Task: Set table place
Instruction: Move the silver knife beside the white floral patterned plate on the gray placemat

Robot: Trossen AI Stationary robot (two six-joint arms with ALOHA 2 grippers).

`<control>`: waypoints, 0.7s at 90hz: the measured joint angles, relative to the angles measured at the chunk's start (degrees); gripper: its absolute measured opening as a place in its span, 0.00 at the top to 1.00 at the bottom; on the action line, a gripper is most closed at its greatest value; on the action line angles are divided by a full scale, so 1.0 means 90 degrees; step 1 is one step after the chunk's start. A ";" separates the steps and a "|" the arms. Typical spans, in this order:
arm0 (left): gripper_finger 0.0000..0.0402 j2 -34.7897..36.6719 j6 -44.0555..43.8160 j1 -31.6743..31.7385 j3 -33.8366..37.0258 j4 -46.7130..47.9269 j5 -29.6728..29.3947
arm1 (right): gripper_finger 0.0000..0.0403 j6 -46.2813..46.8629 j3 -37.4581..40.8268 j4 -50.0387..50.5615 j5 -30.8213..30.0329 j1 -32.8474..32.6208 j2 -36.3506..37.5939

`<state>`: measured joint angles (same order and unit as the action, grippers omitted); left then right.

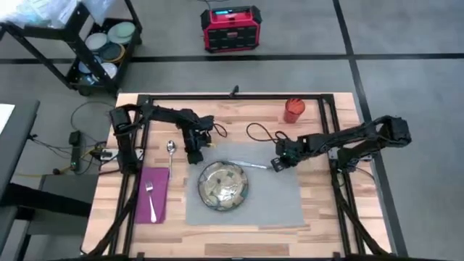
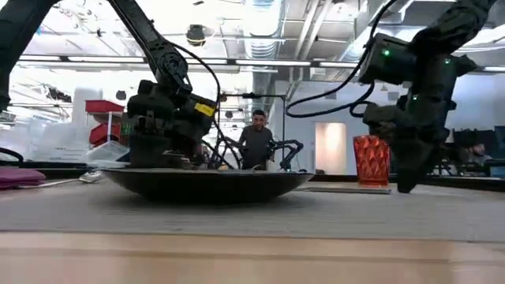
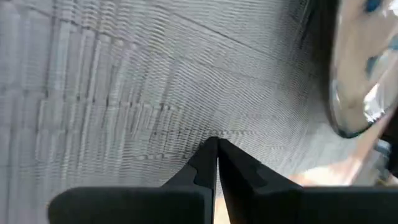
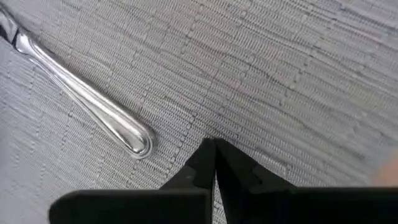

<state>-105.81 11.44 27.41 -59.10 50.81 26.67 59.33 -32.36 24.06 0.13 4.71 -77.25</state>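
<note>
The grey ribbed mat (image 1: 272, 196) lies in the middle of the wooden table (image 1: 326, 210). The beige patterned plate (image 1: 224, 185) sits on the mat's left half. A steel knife (image 1: 246, 164) lies on the mat behind the plate, its handle end (image 4: 134, 137) just beside my shut right gripper (image 1: 278, 164). My left gripper (image 1: 194, 156) is shut over the mat's far left corner, next to the plate (image 3: 367, 68). The magenta napkin (image 1: 152, 194) lies left of the mat with the fork (image 1: 151, 199) on it. The spoon (image 1: 171, 151) lies behind the napkin. The orange cup (image 1: 293, 110) stands at the far right. My left gripper points down with its shut fingertips (image 3: 208, 149) right at the mat's surface (image 3: 155, 93); I cannot tell whether they touch it. My right gripper points down the same way, its shut fingertips (image 4: 208, 149) at the mat (image 4: 280, 74) just clear of the knife's handle; whether they touch the mat I cannot tell.
Black cables loop in the air from the arms, above the table behind the mat. The black frame posts (image 1: 134, 145) (image 1: 337, 145) stand at both sides. On the floor beyond the table stand a red box (image 1: 230, 29) and a cart with dishes (image 1: 109, 43). A person (image 2: 256, 142) stands far behind the table.
</note>
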 joint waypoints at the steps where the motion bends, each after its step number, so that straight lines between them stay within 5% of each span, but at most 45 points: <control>1: 1.00 0.0027 -0.0002 0.0019 -0.0013 -0.0021 -0.0068 | 1.00 0.0000 -0.0006 -0.0014 0.0001 0.0003 0.0024; 13: 1.00 0.0318 -0.0080 0.0225 -0.0074 -0.0230 -0.0727 | 1.00 0.0002 -0.0017 -0.0079 0.0016 0.0003 0.0105; 63: 1.00 0.0358 0.0081 0.0419 0.0049 -0.1821 -0.1753 | 1.00 -0.0348 -0.0036 -0.1279 0.0377 0.0424 0.0102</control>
<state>-102.59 12.16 31.18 -58.66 34.42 10.89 56.20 -32.69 12.55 3.52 8.53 -76.34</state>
